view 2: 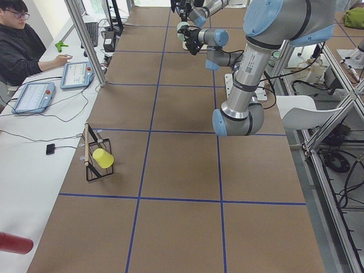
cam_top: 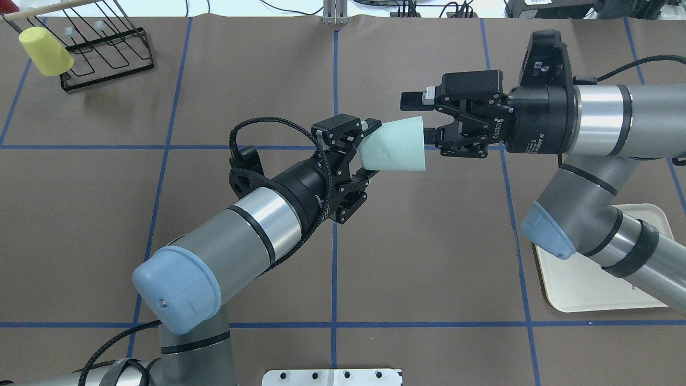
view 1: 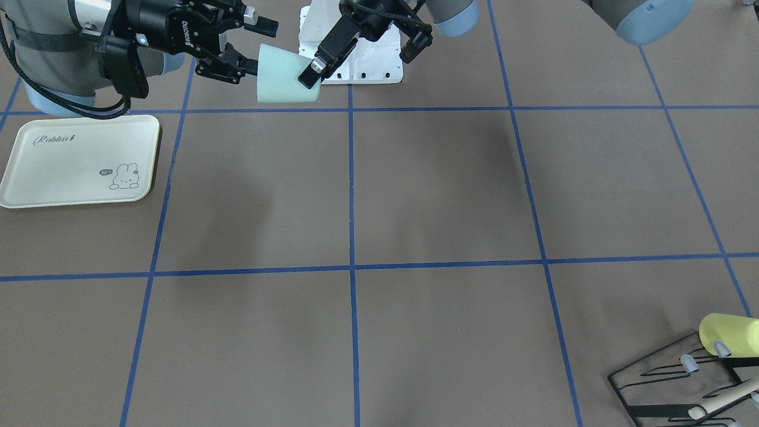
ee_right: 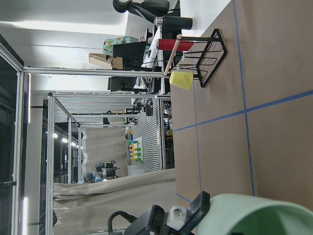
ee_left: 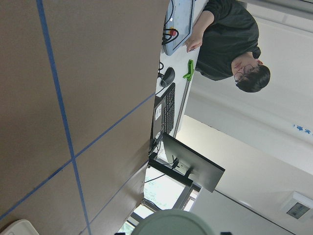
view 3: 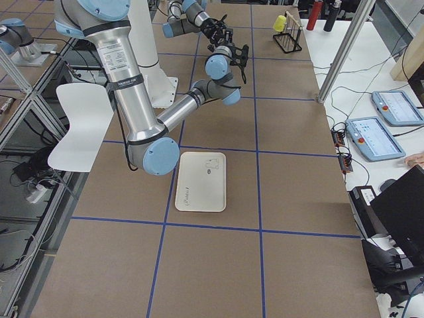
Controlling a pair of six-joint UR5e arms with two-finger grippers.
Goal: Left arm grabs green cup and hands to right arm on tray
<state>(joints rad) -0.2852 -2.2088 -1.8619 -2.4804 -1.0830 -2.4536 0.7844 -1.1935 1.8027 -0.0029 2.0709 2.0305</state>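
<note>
Brown table [cam_top: 429,241] taped into a blue grid, and your action is all up in the air above the middle of it. The left arm [cam_top: 230,236] reaches in low and slanted, and its left gripper [cam_top: 368,151] is clamped on the green cup [cam_top: 396,147], one finger on each side of the end nearer it. The cup lies tipped over on its side, clear off the table, just to the robot's right of the centre tape line. Look at the left wrist view and you get only a pale green rim at the bottom edge.

Now the right arm [cam_top: 600,120] comes in level from the other side. Its right gripper [cam_top: 419,115] has the jaws spread wide at the cup's free end, one fingertip beyond the cup and the other right at its edge. Whether that one touches the plastic, you can't tell from here.

The tray [view 1: 65,172] sits flat on the table on the robot's right, well apart from the cup, partly under the right arm in the overhead view. Far corner on the robot's left: a yellow cup [cam_top: 45,51] hangs on a black wire rack [cam_top: 107,48].
</note>
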